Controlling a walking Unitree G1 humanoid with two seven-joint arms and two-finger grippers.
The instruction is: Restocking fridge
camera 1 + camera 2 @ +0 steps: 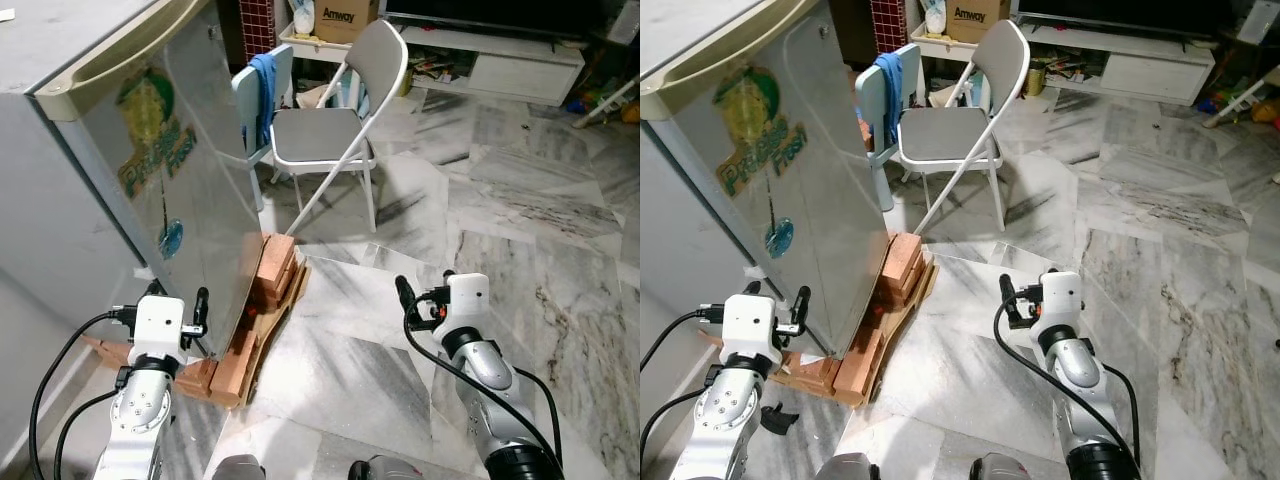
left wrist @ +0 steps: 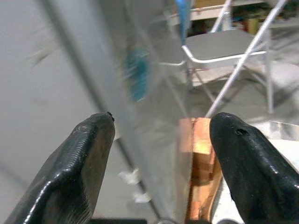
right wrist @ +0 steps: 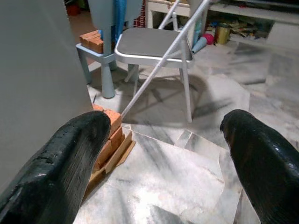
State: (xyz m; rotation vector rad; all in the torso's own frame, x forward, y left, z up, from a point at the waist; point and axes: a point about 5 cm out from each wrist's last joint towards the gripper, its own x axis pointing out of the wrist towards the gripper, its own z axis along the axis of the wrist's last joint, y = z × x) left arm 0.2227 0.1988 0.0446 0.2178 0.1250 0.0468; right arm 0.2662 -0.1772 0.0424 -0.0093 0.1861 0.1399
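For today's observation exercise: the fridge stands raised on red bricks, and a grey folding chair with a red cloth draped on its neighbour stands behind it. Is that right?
One detail is wrong: the cloth is blue, as the left eye view shows. The fridge on bricks and the grey folding chair are right.

Grey folding chair (image 1: 335, 130) beside bricks (image 1: 272, 275)

The marble floor (image 1: 520, 230) carries the fridge (image 1: 150, 190), which stands on red bricks (image 1: 275, 270) and wooden boards (image 1: 262, 345). Behind them stands a grey folding chair (image 1: 325, 135) and a low white cabinet (image 1: 500, 60).
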